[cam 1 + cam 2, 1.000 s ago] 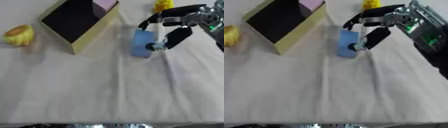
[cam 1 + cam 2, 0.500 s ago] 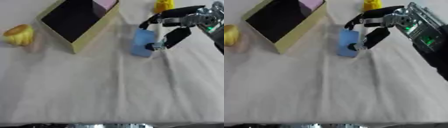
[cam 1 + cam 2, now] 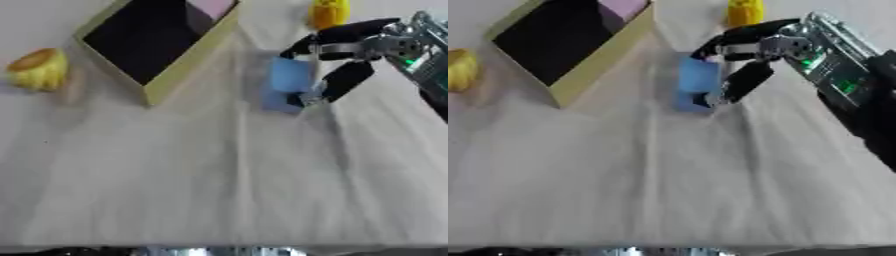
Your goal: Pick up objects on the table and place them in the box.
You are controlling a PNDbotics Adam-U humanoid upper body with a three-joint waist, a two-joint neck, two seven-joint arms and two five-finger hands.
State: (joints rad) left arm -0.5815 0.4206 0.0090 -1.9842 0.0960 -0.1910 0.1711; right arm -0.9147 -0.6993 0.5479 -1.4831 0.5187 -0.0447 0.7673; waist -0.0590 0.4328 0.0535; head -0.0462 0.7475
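r hand [image 3: 341,60] curled round blue block [image 3: 287,82]

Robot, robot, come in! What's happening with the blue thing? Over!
Right robot hand curled round blue block. Block on the cloth, beside the box. Nothing between them. Left robot hand unseen.

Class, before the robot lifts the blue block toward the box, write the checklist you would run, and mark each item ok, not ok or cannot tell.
1. Right hand at the blue block, fingers curled over its far edge, thumb at its near right side: ok.
2. Block clear of the table: cannot tell.
3. Box open on top, dark space free beside the pink thing inside: ok.
4. Nothing lies between block and box: ok.
5. Two yellow objects, one left of the box and one at the far edge, away from the block: ok.
6. Left hand out of the way: cannot tell, not in view.
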